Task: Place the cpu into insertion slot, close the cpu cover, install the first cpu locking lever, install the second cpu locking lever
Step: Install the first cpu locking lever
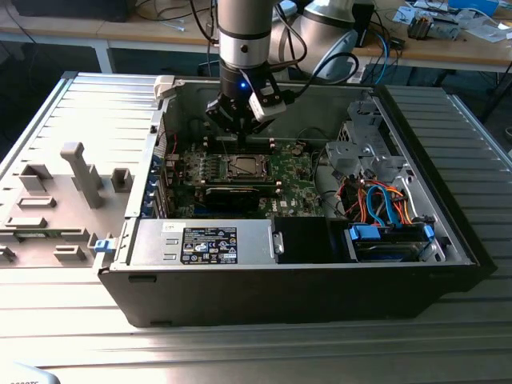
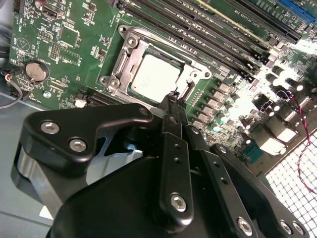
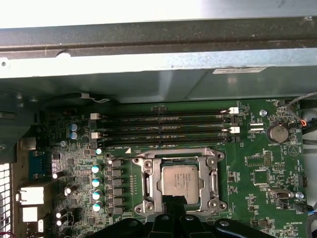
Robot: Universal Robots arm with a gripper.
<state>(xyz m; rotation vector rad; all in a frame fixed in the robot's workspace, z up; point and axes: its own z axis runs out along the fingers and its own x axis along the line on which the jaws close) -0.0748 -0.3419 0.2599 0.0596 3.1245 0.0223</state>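
Nearest the exterior view's camera, ribbed grey metal surface [image 1: 264, 352] carrying open black computer case [image 1: 288, 292], long black-labelled power supply box [image 1: 204, 242] along its near wall, blue drive bay [image 1: 390, 240] toward the exterior view's right. Deeper inside, green motherboard [image 1: 292, 172] lying flat; small flat square silver-grey cpu [image 3: 180, 179] seated in its socket, framed by thin square silvery metal cpu cover [image 3: 148, 178] lying down flat around it, chip top visible through the centre window in both wrist views. Black claw [image 2: 171, 101] poised just above the socket's edge, slim fingertips drawn together, nothing between them, tip close to the cover frame; contact impossible to tell. Beyond the socket, black memory slots [image 3: 163, 128], then the case's far wall and cluttered wooden benches [image 1: 472, 48].
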